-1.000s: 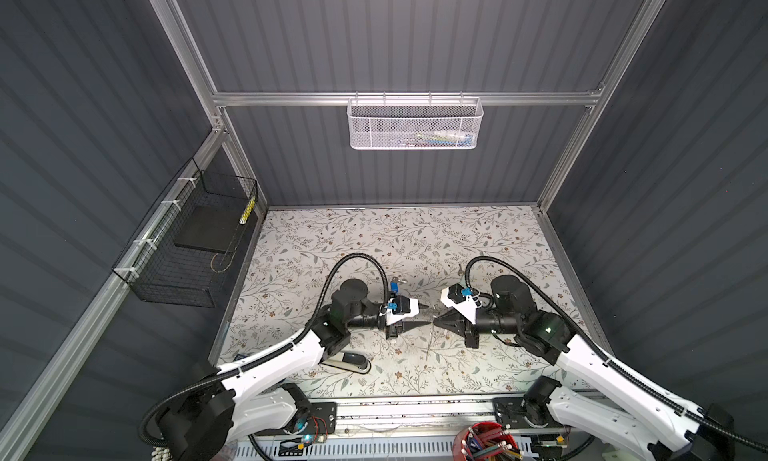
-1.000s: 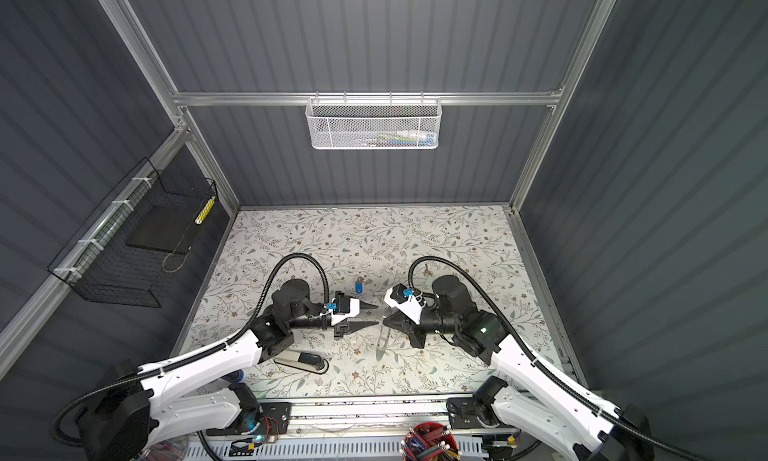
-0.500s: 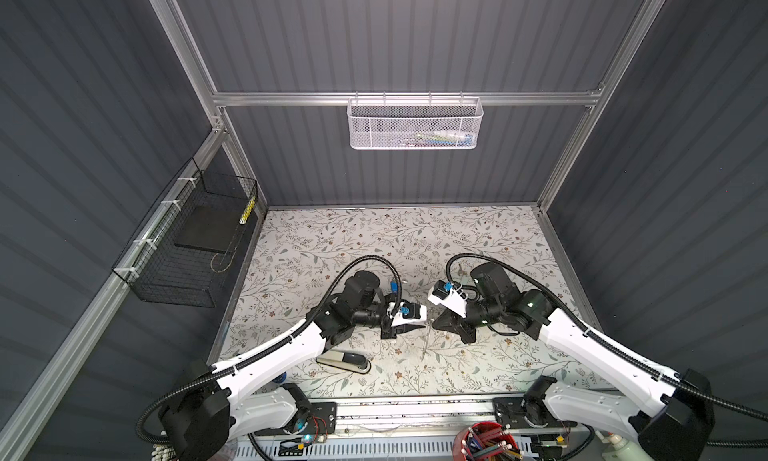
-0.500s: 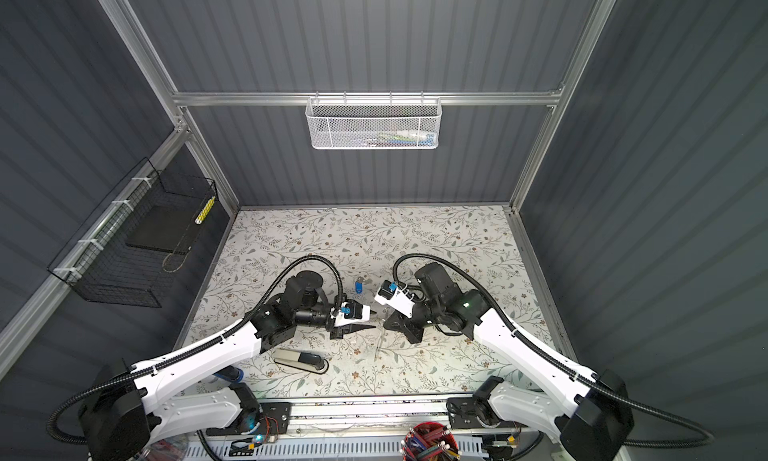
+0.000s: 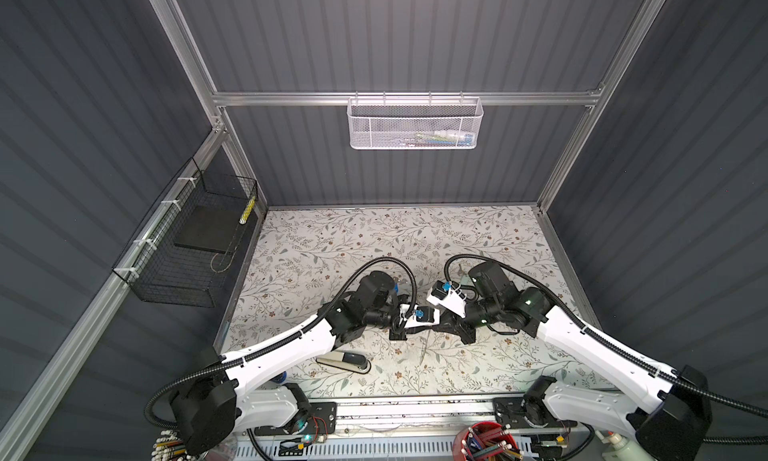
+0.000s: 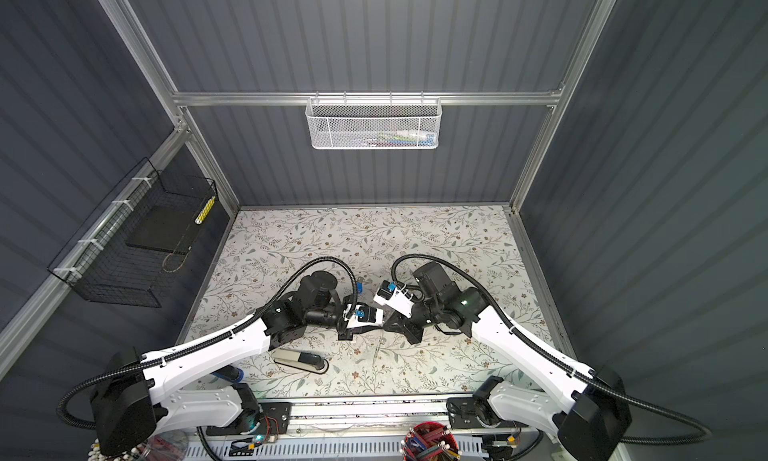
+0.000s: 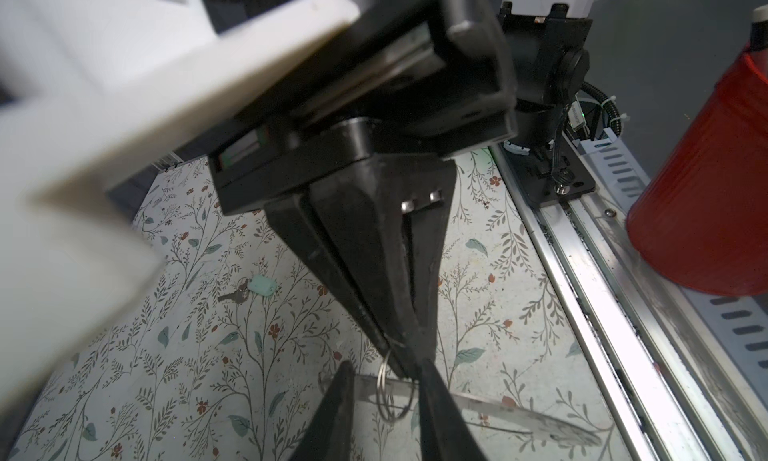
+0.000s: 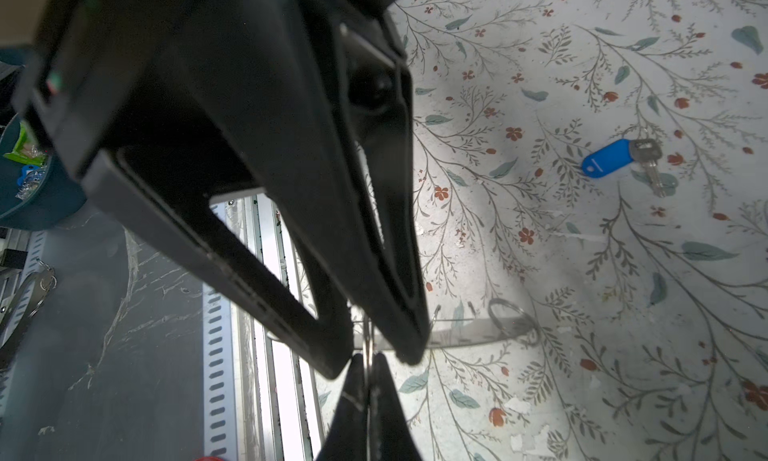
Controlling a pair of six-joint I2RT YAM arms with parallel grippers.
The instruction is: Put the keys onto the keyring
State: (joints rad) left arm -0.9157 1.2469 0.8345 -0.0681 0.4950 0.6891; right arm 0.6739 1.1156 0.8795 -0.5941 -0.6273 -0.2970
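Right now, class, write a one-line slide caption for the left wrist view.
Shut right gripper holds a wire ring between the fingers of the open left gripper; mint-tagged key lies beyond.

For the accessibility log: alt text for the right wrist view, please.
The right claw, shut on a thin metal edge that seems to be the keyring, meets the open left claw over a floral table. A key with a blue tag lies flat on it, apart from both claws.
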